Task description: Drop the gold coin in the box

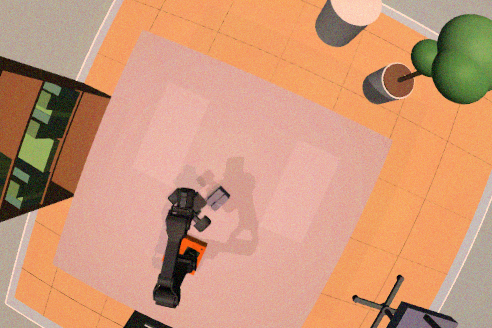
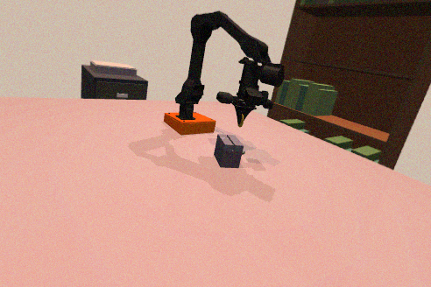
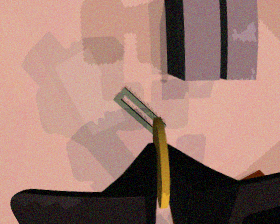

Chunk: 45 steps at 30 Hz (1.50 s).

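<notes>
My gripper point(image 3: 156, 150) point(image 2: 240, 116) is shut on the thin gold coin point(image 3: 161, 156) point(image 2: 242, 120) and holds it on edge, clear of the table. The shallow dark-green holder point(image 3: 134, 106) lies empty on the pink table just beyond the coin in the wrist view. The closed grey box point(image 3: 203, 25) point(image 2: 229, 151) point(image 1: 218, 197) stands a little further on, at the upper right of the wrist view, with its dark narrow slot point(image 3: 223, 25) showing in the lid. The coin is short of the box and not over the slot.
The arm's orange base point(image 2: 189, 122) point(image 1: 194, 250) sits just behind the box. A brown bookshelf point(image 2: 359, 52) point(image 1: 30, 144) stands past the table's edge. A dark cabinet point(image 2: 113, 82) stands far behind. A potted plant point(image 1: 462, 59) and a pale cylinder point(image 1: 355, 1) stand far off.
</notes>
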Available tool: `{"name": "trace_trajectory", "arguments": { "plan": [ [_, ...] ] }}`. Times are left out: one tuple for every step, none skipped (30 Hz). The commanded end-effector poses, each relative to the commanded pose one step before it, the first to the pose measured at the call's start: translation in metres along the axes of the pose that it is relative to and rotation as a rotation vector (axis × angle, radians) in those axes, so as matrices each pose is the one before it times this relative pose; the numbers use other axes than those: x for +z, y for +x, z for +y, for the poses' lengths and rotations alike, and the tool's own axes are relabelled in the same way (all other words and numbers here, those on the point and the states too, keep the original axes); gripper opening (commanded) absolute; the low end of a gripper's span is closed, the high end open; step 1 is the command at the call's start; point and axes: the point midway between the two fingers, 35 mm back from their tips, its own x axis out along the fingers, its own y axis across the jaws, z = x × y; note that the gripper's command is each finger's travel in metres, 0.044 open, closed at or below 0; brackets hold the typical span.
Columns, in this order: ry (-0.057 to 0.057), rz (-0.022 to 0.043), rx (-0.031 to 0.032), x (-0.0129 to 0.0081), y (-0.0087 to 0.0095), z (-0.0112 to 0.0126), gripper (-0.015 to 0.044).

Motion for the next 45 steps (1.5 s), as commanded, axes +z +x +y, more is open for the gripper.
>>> {"name": "trace_trajectory", "arguments": {
  "plan": [
    [-0.0014,-0.00955,0.00082,0.01069,-0.00253,-0.00371,0.0000],
    [0.0000,-0.00022,-0.00007,0.00216,-0.00008,-0.00114,0.0000],
    [0.0009,-0.00066,0.00055,0.00213,-0.00006,-0.00113,0.0000],
    [0.0009,-0.00066,0.00054,0.00211,-0.00005,-0.00115,0.0000],
    [0.0009,-0.00066,0.00052,0.00211,-0.00005,-0.00117,0.0000],
    [0.0009,-0.00067,0.00051,0.00210,-0.00004,-0.00119,0.0000],
    [0.0007,-0.00053,0.00032,0.00206,-0.00004,-0.00119,0.0000],
    [0.0003,-0.00035,0.00009,0.00200,-0.00004,-0.00119,0.0000],
    [0.0003,-0.00034,0.00008,0.00200,-0.00004,-0.00121,0.0000],
    [0.0003,-0.00034,0.00007,0.00199,-0.00003,-0.00123,0.0000],
    [0.0003,-0.00034,0.00007,0.00199,-0.00003,-0.00125,0.0000],
    [0.0003,-0.00034,0.00006,0.00198,-0.00002,-0.00127,0.0000],
    [0.0003,-0.00035,0.00006,0.00205,-0.00002,-0.00134,0.0000],
    [0.0003,-0.00035,0.00005,0.00205,-0.00001,-0.00137,0.0000],
    [0.0003,-0.00034,0.00004,0.00205,-0.00001,-0.00139,0.0000],
    [0.0003,-0.00034,0.00003,0.00204,0.00000,-0.00142,0.0000],
    [0.0000,-0.00017,-0.00016,0.00198,0.00000,-0.00141,0.0000],
    [-0.0001,-0.00011,-0.00022,0.00196,0.00000,-0.00142,0.0000],
    [-0.0001,-0.00010,-0.00022,0.00195,0.00001,-0.00145,0.0000],
    [-0.0001,-0.00009,-0.00023,0.00194,0.00001,-0.00147,0.0000],
    [-0.0002,0.00001,-0.00033,0.00191,0.00001,-0.00147,0.0000],
    [-0.0003,0.00009,-0.00040,0.00188,0.00002,-0.00148,0.0000],
    [-0.0004,0.00011,-0.00043,0.00199,0.00002,-0.00160,0.0000],
    [-0.0004,0.00012,-0.00043,0.00200,0.00003,-0.00164,0.0000],
    [-0.0004,0.00013,-0.00043,0.00199,0.00004,-0.00166,0.0000],
    [-0.0004,0.00014,-0.00043,0.00197,0.00004,-0.00169,0.0000],
    [-0.0004,0.00015,-0.00043,0.00196,0.00005,-0.00171,0.0000],
    [-0.0004,0.00016,-0.00043,0.00195,0.00005,-0.00173,0.0000],
    [-0.0004,0.00017,-0.00043,0.00194,0.00006,-0.00176,0.0000],
    [-0.0004,0.00018,-0.00043,0.00193,0.00007,-0.00178,0.0000],
    [-0.0004,0.00019,-0.00043,0.00191,0.00007,-0.00180,0.0000],
    [-0.0004,0.00020,-0.00042,0.00190,0.00008,-0.00183,0.0000],
    [-0.0004,0.00021,-0.00042,0.00189,0.00008,-0.00185,0.0000],
    [-0.0004,0.00022,-0.00042,0.00188,0.00009,-0.00188,0.0000],
    [-0.0003,0.00019,-0.00034,0.00153,0.00008,-0.00156,0.0000],
    [-0.0002,0.00012,-0.00021,0.00092,0.00005,-0.00094,0.0000],
    [-0.0001,0.00004,-0.00007,0.00030,0.00002,-0.00032,0.0000],
    [0.0017,0.00210,0.00039,-0.00154,0.00056,0.00094,0.0004],
    [0.0017,0.00210,0.00037,-0.00155,0.00056,0.00093,0.0000],
    [0.0017,0.00211,0.00035,-0.00155,0.00057,0.00091,0.0000],
    [0.0017,0.00211,0.00032,-0.00156,0.00057,0.00090,0.0000],
    [0.0000,0.00000,-0.00001,0.00000,0.00000,-0.00001,0.0000],
    [0.0000,0.00000,0.00000,0.00000,0.00000,0.00000,0.0000],
    [0.0000,0.00000,0.00000,0.00000,0.00000,0.00000,0.0000],
    [0.0000,0.00000,0.00000,0.00000,0.00000,0.00000,0.0000]
  ]
}}
